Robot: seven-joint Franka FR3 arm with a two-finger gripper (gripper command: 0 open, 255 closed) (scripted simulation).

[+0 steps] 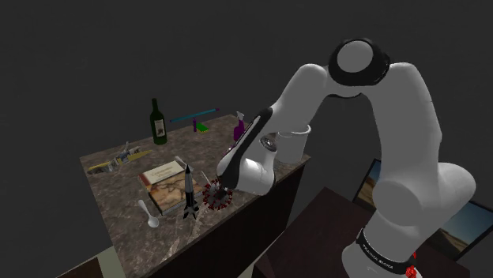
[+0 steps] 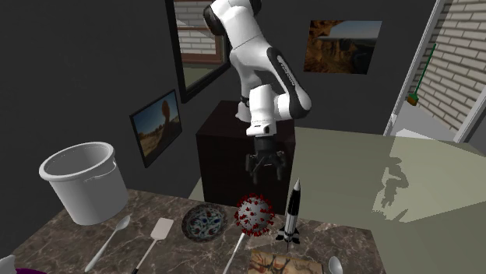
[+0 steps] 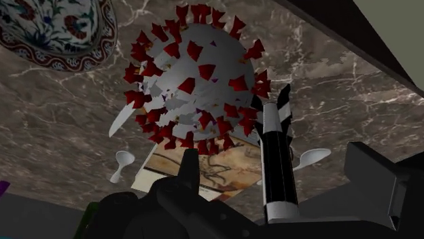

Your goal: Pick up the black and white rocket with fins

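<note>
While jaws hung released over bench (image 1: 118, 197), apart and empty, nothing was gripped. Nearest below: red-spiked ball (image 3: 193, 81), almost directly under jaws. Just beside ball, toward second exterior view's right: black and white rocket (image 2: 291, 212), upright on fins, near bench edge. Beyond rocket: book (image 1: 164, 183), white spoon (image 1: 148, 213). Farthest: green bottle (image 1: 159, 122).

Hazards, as judged:
- Straight descent would land on spiked ball, not rocket; sideways correction required first.
- Rocket tall, narrow-based; one jaw contacting early would topple it.
- Ball, if nudged, could roll into rocket.

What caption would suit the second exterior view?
Robot gripper hovering above a spiky ball and an upright rocket on a marbled counter.
</note>
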